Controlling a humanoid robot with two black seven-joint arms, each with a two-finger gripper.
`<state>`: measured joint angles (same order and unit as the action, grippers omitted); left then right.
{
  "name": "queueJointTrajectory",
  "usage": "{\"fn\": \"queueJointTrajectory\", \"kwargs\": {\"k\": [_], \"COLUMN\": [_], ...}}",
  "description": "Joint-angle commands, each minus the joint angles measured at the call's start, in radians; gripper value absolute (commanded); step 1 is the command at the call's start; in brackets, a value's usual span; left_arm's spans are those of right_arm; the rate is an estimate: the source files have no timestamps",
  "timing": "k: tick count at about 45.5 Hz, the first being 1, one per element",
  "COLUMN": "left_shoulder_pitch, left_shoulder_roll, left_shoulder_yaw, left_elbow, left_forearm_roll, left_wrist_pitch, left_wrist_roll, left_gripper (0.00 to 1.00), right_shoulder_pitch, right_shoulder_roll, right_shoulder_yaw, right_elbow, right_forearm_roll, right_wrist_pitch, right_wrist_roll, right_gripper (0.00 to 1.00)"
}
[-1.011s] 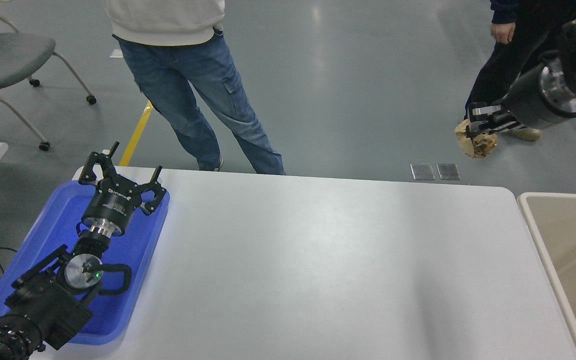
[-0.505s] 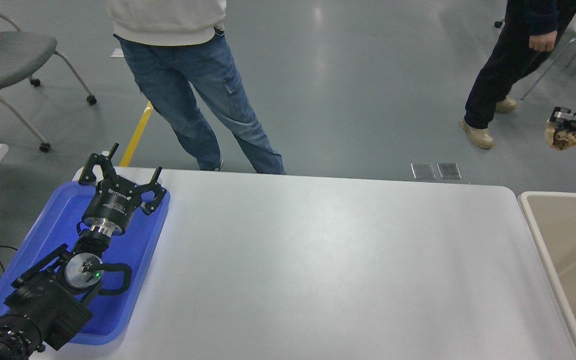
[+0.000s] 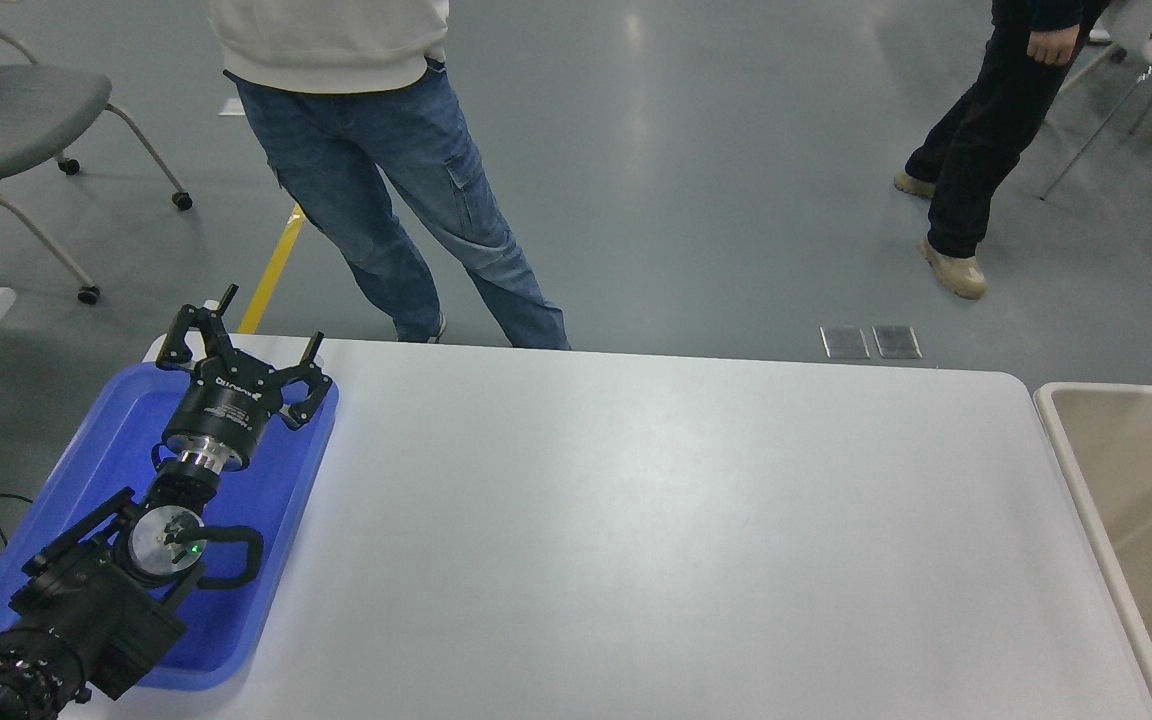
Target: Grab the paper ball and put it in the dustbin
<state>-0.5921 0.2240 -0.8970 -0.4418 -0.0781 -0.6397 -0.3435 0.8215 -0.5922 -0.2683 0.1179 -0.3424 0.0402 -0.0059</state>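
**Left arm parked over the tray; bin at the right edge**

The left arm enters from the lower left corner of the frame and reaches up and to the right, forearm low over the blue tray (image 3: 86,470). Its wrist points toward the far table edge. The left gripper (image 3: 241,345) sits above the tray's upper corner with its jaws spread wide, fingers (image 3: 198,322) splayed outward, holding and touching nothing.

The right arm and its gripper lie outside the frame, and the paper ball appears nowhere in view.

The white table (image 3: 636,520) fills the lower centre of the frame. The tray rests on its left end. The bin (image 3: 1066,440), beige inside with an off-white rim, stands just beside the table's right end, cut off by the right edge.

Beyond the table, a grey floor (image 3: 696,170) fills the upper frame. A person in jeans (image 3: 386,190) stands near the far edge, upper left of centre. A second person in dark trousers (image 3: 986,130) stands upper right. A grey chair (image 3: 16,120) occupies the upper left corner.
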Motion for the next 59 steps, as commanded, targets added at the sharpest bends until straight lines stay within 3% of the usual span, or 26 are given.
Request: {"fn": "queueJointTrajectory", "kwargs": {"k": [1, 22, 28, 30, 50, 59], "left_shoulder_pitch": [0.000, 0.000, 0.000, 0.000, 0.000, 0.000], "left_shoulder_roll": [0.000, 0.000, 0.000, 0.000, 0.000, 0.000], "left_shoulder_yaw": [0.000, 0.001, 0.000, 0.000, 0.000, 0.000], "left_elbow": [0.000, 0.000, 0.000, 0.000, 0.000, 0.000], "left_forearm_roll": [0.000, 0.000, 0.000, 0.000, 0.000, 0.000], "left_wrist_pitch": [0.000, 0.000, 0.000, 0.000, 0.000, 0.000], "left_wrist_roll": [0.000, 0.000, 0.000, 0.000, 0.000, 0.000], "left_gripper": [1.00, 1.00, 1.00, 1.00, 1.00, 1.00], "right_shoulder_pitch": [-0.180, -0.260, -0.249, -0.248, -0.233, -0.134], "right_shoulder_roll": [0.075, 0.098, 0.103, 0.103, 0.114, 0.109], "right_shoulder_yaw": [0.067, 0.066, 0.058, 0.060, 0.078, 0.213], "right_elbow": [-0.080, -0.075, -0.079, -0.080, -0.066, -0.040], "right_forearm_roll": [0.074, 0.125, 0.125, 0.125, 0.125, 0.125], "right_wrist_pitch": [-0.086, -0.114, -0.118, -0.120, -0.112, -0.109], "right_wrist_roll": [0.001, 0.009, 0.010, 0.010, 0.007, 0.012], "right_gripper": [0.00, 0.00, 0.80, 0.98, 1.00, 1.00]}}
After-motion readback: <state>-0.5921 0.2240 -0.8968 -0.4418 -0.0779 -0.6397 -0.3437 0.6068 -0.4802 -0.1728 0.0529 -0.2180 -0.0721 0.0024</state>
